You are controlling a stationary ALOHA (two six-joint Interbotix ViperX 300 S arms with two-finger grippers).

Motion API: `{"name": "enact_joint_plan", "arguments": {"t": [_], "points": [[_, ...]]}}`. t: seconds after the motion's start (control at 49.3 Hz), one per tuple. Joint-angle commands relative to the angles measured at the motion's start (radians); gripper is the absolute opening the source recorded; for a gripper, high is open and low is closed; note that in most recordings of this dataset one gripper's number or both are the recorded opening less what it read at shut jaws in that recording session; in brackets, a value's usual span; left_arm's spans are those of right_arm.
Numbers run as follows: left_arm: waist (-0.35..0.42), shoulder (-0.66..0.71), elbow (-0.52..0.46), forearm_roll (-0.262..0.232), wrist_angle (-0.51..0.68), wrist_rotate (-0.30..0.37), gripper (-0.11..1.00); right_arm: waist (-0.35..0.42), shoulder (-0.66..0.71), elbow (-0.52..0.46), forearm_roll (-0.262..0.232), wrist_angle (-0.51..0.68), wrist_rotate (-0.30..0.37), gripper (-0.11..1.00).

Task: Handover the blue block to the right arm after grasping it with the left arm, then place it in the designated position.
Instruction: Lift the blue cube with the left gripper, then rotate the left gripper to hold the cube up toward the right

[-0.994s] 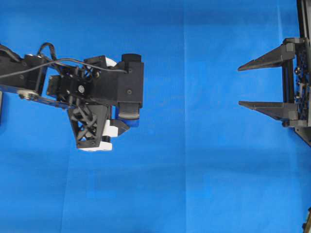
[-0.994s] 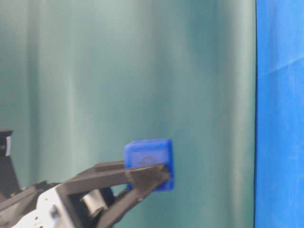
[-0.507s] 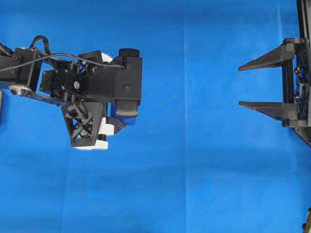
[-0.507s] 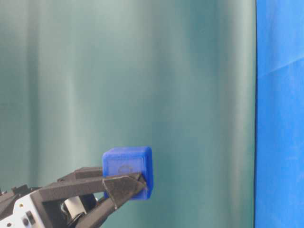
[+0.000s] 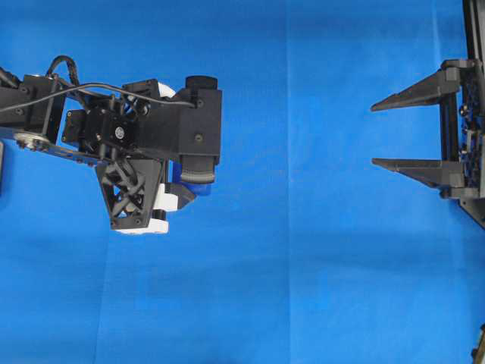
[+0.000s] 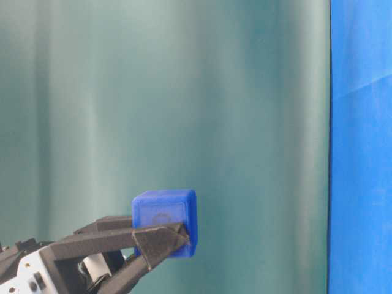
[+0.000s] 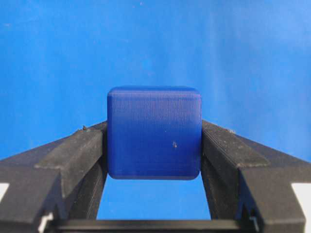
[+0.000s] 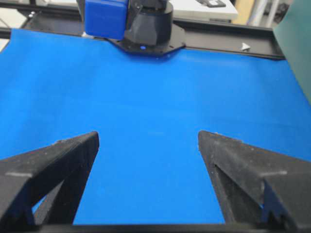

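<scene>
Blue cloth [image 5: 303, 265]; left gripper [image 7: 153, 145] clamps blue block [image 7: 154, 138].

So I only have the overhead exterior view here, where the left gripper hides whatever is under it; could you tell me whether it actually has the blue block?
Observer: Yes. In the left wrist view the blue block sits squarely between the two black fingers of the left gripper, touched on both sides.
Operator: Thank you. Is it on the cloth or lifted?
Observer: Lifted. The table-level view shows the block in the air in front of the green curtain, with no surface under it.
Operator: And can the right arm's camera see it?
Observer: Yes, at the top left of the right wrist view, far beyond the right gripper, whose jaws stand wide open with only blue cloth between them.
</scene>
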Motion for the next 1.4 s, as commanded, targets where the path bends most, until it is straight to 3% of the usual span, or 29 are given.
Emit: {"name": "enact_joint_plan", "arguments": {"t": [0.0,0.933,1.116,1.38], "points": [[-0.003,-0.025,-0.021,0.002,-0.005,-0.002,0.49,-0.002,0.005,-0.026,0.003,-0.006,0.002,0.96],[-0.003,-0.029,-0.014,0.002,-0.041,-0.003,0.49,0.0,0.002,-0.026,0.003,-0.005,0.002,0.96],[-0.002,-0.063,0.035,0.002,-0.173,0.002,0.49,-0.002,0.002,-0.026,0.003,-0.005,0.002,0.96],[-0.002,-0.161,0.181,0.014,-0.492,0.014,0.49,-0.002,0.0,-0.028,0.003,-0.005,0.002,0.96]]}}
